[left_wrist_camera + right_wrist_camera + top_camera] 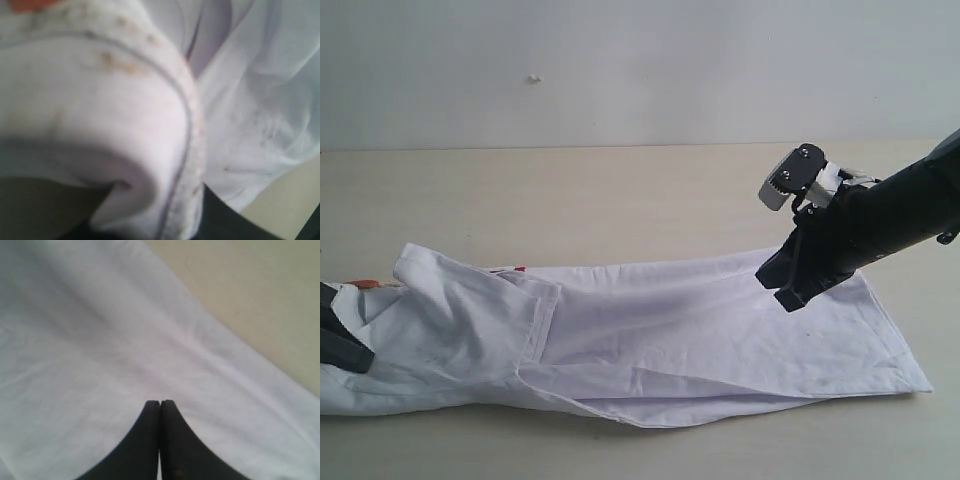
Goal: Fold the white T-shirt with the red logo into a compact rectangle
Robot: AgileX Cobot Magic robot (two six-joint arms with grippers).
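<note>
The white T-shirt (pixel 660 320) lies on the table as a long folded strip, with one sleeve turned over at the left. A sliver of the red logo (pixel 512 269) peeks from under a fold; the rest is hidden. My left gripper (pixel 342 342) is at the strip's far left end. In the left wrist view the ribbed collar (pixel 190 150) bunches between its dark fingers (pixel 225 220), and an orange-red patch (pixel 30 5) shows beyond. My right gripper (pixel 786 294) hovers over the strip's right part, its jaws (pixel 160 403) pressed together with nothing between them, above smooth cloth (pixel 100 340).
The shirt rests on a pale wooden table (pixel 620 200) with a plain wall behind it. Bare tabletop (pixel 260 300) shows beyond the shirt's edge in the right wrist view. The strip's right end (pixel 910 375) sits close to the table's right side.
</note>
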